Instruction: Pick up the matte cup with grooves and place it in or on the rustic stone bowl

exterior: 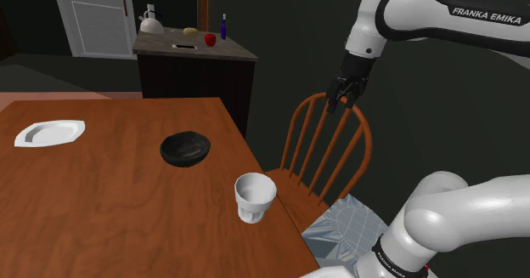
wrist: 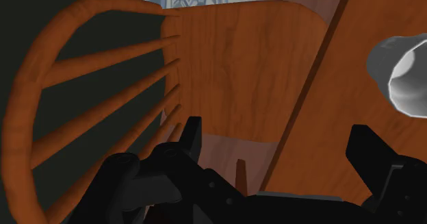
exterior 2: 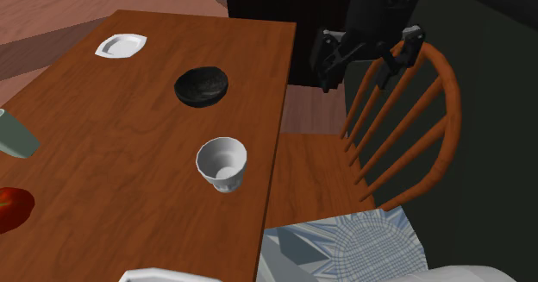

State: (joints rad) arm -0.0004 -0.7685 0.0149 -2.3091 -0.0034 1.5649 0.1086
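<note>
While the empty claw [exterior: 342,104] is hanging wide open, the white grooved cup [exterior: 254,197] is looking light, rigid and likely best pinched by its rim.

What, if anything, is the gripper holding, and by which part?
Nothing: the gripper is open above the chair, and the white cup stands on the table.

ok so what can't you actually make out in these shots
Wrist view: the white cup is cut by the picture's edge, so its far side is unseen.
Second exterior view: a red thing and a grey-green thing are cut by the left edge; neither can be named.
Shoulder view: the small red item on the far counter is too small to name.
</note>
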